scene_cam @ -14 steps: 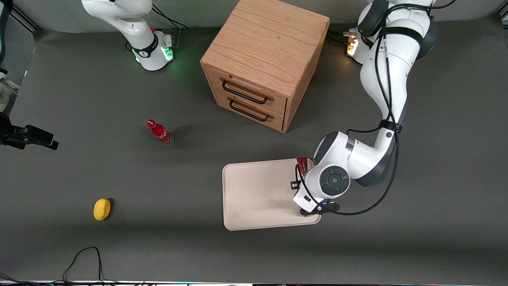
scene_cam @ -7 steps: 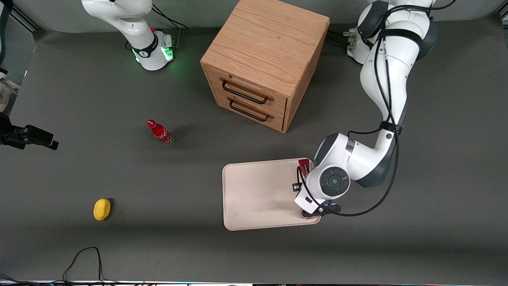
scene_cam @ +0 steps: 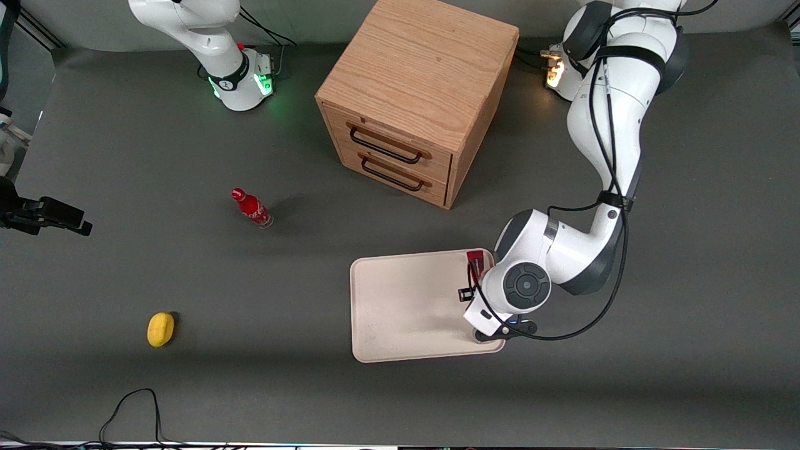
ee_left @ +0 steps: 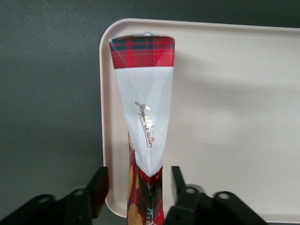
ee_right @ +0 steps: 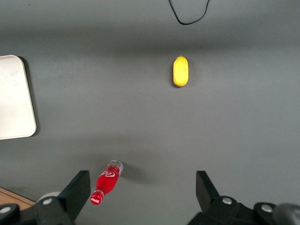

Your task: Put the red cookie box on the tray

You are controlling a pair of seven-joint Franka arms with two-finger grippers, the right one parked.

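Observation:
The red cookie box stands on a narrow edge, its tartan end and white panel toward the wrist camera. It is on the cream-white tray, close to the rim at the working arm's end. My gripper straddles it and is open, with a gap between each black finger and the box. From the front, only a red corner of the box shows beside the arm's wrist, over the tray; the gripper is mostly hidden under the wrist.
A wooden two-drawer cabinet stands farther from the front camera than the tray. A small red bottle and a yellow lemon-like object lie toward the parked arm's end. A black cable loops near the front edge.
The wrist has shifted very slightly toward the working arm's end. The red corner of the box stays in nearly the same spot on the tray.

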